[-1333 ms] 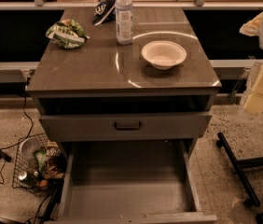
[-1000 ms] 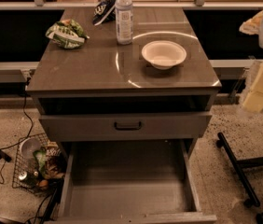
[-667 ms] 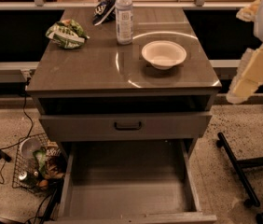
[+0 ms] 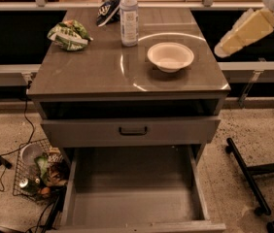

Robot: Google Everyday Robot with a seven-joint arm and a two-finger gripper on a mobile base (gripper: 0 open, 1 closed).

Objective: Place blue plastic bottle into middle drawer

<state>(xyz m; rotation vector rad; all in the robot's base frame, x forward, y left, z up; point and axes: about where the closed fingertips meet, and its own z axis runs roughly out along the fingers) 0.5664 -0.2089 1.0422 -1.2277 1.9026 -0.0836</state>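
Observation:
The blue plastic bottle point(image 4: 128, 16), clear with a white cap and pale label, stands upright at the back of the cabinet top point(image 4: 88, 72). The middle drawer point(image 4: 132, 205) is pulled out wide open below, and its grey floor is bare. My cream gripper reaches in from the upper right, over the cabinet's right edge and to the right of the bottle. My gripper itself is in view.
A white bowl point(image 4: 170, 56) sits right of the bottle. A green snack bag point(image 4: 69, 34) and a dark blue-and-white bag point(image 4: 109, 9) lie at the back left. A shut drawer with a dark handle point(image 4: 132, 130) is above the open one. A wire basket point(image 4: 37, 174) and chair legs point(image 4: 248, 174) flank the cabinet on the floor.
My cream gripper has risen and swung left from the right edge toward the cabinet top. The bottle, bowl and drawer have not moved.

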